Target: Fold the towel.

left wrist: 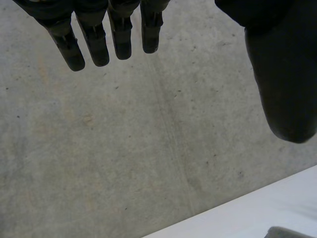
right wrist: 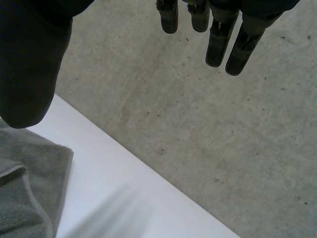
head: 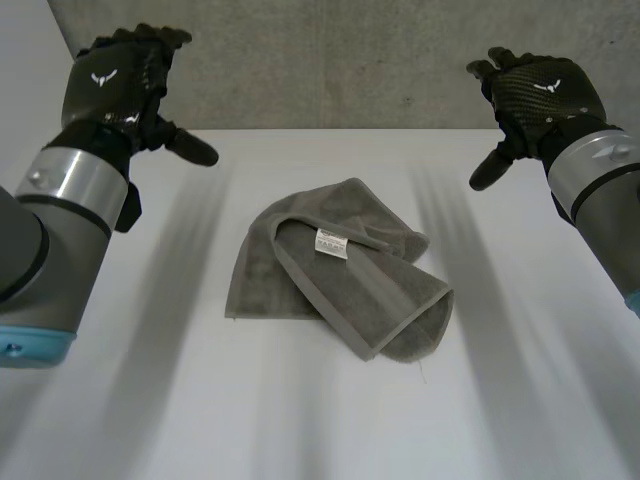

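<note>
The grey towel [head: 335,272] lay crumpled mid-table [head: 150,400]; the left hand [head: 118,78] and right hand [head: 540,95] hovered wide, well apart from the towel.

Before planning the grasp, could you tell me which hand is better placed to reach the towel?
Probably the right hand: open, it hovers nearer the grey towel, whose doubled flap lies on its side. The left hand is open too.

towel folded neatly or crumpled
Crumpled: the towel lies loosely doubled over itself on the table, edges misaligned, white label showing.
</note>
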`<action>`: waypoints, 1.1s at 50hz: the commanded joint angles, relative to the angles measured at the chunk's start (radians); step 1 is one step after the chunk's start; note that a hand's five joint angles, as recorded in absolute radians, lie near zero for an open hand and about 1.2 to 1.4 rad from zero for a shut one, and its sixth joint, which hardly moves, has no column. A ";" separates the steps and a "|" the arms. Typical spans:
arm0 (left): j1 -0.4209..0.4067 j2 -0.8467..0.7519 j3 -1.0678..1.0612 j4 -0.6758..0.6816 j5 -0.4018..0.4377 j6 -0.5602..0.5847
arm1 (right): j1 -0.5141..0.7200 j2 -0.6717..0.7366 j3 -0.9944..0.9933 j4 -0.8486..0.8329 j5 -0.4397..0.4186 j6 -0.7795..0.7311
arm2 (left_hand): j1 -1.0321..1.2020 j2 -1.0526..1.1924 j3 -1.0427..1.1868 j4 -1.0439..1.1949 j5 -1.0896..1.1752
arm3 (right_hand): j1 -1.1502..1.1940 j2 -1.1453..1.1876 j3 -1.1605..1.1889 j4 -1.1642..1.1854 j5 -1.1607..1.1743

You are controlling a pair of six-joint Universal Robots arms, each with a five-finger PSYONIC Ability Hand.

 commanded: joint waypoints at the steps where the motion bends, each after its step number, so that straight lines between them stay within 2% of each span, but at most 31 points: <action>1: -0.018 -0.022 0.141 -0.175 -0.002 -0.006 | 0.003 -0.003 -0.058 0.003 -0.004 0.038 | -0.112 -0.062 -0.049 -0.056 -0.054 | -0.097 -0.086 -0.041 -0.067 -0.061; 9: -0.018 -0.059 0.210 -0.295 -0.002 -0.012 | 0.003 -0.011 -0.052 0.020 -0.009 0.118 | -0.112 -0.062 -0.049 -0.056 -0.054 | -0.097 -0.086 -0.041 -0.067 -0.061; 14: -0.013 -0.082 0.231 -0.349 -0.002 -0.011 | 0.000 -0.002 -0.067 0.092 -0.018 0.125 | -0.112 -0.062 -0.049 -0.056 -0.054 | -0.097 -0.086 -0.041 -0.067 -0.061; 45: -0.014 -0.085 0.224 -0.351 0.004 -0.003 | -0.013 0.011 -0.081 0.106 -0.018 0.159 | -0.112 -0.062 -0.049 -0.056 -0.054 | -0.097 -0.086 -0.041 -0.067 -0.061; 51: -0.014 -0.113 0.205 -0.318 0.007 -0.001 | 0.001 0.020 -0.061 0.103 -0.059 0.153 | -0.106 -0.056 -0.049 -0.056 -0.048 | -0.097 -0.086 -0.041 -0.067 -0.061; 55: -0.013 -0.189 0.202 -0.245 0.044 0.006 | 0.018 0.093 -0.056 0.111 -0.148 0.139 | -0.109 -0.059 -0.049 -0.056 -0.051 | -0.097 -0.086 -0.041 -0.067 -0.061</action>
